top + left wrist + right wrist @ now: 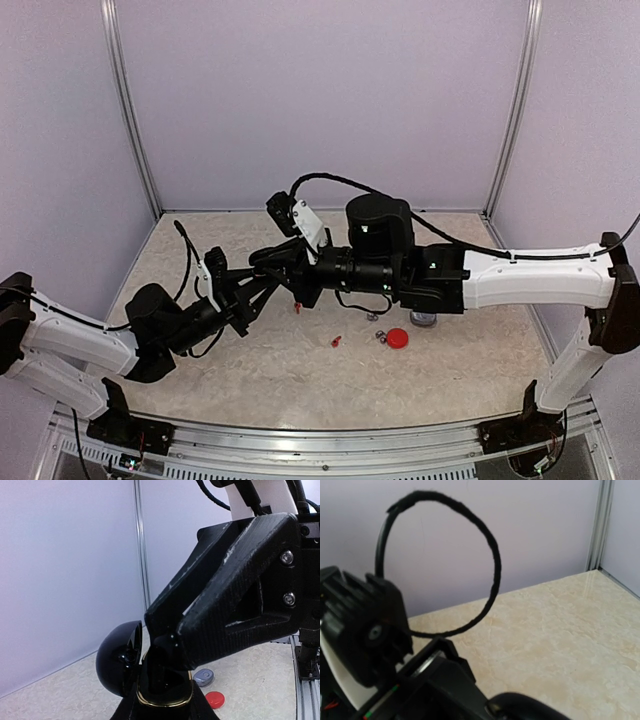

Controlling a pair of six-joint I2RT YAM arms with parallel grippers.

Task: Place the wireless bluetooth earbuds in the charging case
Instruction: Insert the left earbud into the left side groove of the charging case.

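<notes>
While the left hand (165, 707) clamps the open black charging case (122, 657) from below, the right hand (167, 652) dips into it, its grip impossible to tell; two red earbuds lie loose on the counter (450, 385).

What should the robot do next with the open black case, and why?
Probably ease the right pincer a little deeper into the open black case, then let go. The left pincer holds the case with its lid up, and the right pincer dips inside its gold rim. No bud shows there, so this is a guess.
</notes>
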